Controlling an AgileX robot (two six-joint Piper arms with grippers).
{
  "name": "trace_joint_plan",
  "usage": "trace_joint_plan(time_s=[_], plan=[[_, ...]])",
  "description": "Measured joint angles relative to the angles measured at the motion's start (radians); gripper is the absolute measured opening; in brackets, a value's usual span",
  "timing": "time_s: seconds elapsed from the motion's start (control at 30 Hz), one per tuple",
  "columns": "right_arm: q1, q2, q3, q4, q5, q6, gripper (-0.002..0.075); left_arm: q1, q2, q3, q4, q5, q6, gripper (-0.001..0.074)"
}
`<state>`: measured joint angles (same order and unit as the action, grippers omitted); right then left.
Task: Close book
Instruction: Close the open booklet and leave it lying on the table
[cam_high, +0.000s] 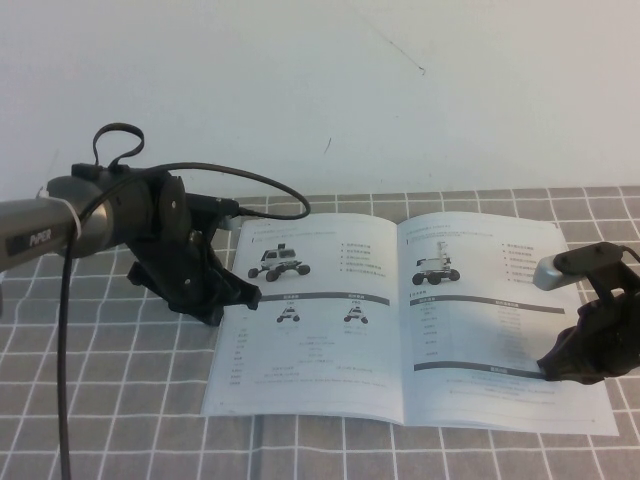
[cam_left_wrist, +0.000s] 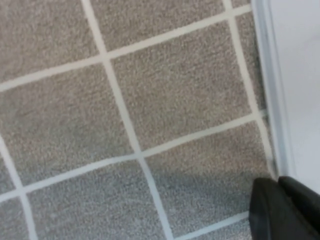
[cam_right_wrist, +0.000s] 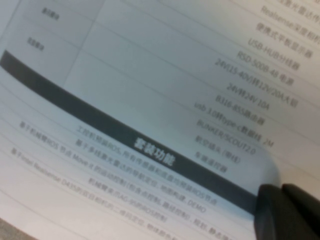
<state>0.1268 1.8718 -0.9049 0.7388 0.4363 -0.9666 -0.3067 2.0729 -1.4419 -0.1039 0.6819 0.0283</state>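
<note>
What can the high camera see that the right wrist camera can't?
Only the high view shows the whole open white paper booklet, its little car pictures, the grey checked tablecloth, the left hand at the booklet's left edge, and where the right hand sits: low on the right page. Only the right wrist view shows the small printed lines up close. Both show the right page's dark heading band and the right hand.

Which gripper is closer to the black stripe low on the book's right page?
Right. The right gripper is over the stripe; the left gripper is beside the book, at its opposite edge.
</note>
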Motion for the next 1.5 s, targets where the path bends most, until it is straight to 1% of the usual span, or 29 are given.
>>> trace_joint_plan(time_s=[0.3, 0.47, 0.57, 0.9, 1.13, 1.33, 1.5], plan=[[0.000, 0.014, -0.005, 0.001, 0.006, 0.000, -0.0003, 0.008, 0.006, -0.001, -0.181, -0.012, 0.164, -0.0004], [-0.002, 0.022, -0.005, 0.002, 0.009, 0.000, -0.0003, 0.008, 0.009, -0.001, -0.207, -0.012, 0.175, -0.0004], [-0.002, 0.024, -0.005, 0.007, 0.009, 0.000, -0.0003, 0.008, 0.012, -0.001, -0.271, -0.012, 0.217, -0.0004], [-0.002, 0.027, -0.010, 0.009, 0.012, 0.000, -0.0003, 0.006, 0.035, 0.008, -0.744, -0.003, 0.499, -0.0004], [-0.002, 0.029, -0.011, 0.013, 0.012, 0.000, -0.0003, 0.002, 0.037, 0.008, -1.080, 0.053, 0.702, -0.0004], [-0.002, 0.029, -0.011, 0.017, 0.012, 0.000, -0.0003, 0.000, 0.037, 0.008, -1.330, 0.169, 0.835, -0.0004], [-0.002, 0.029, -0.011, 0.017, 0.014, 0.002, -0.0003, 0.000, 0.037, 0.008, -1.521, 0.308, 0.952, -0.0004]])
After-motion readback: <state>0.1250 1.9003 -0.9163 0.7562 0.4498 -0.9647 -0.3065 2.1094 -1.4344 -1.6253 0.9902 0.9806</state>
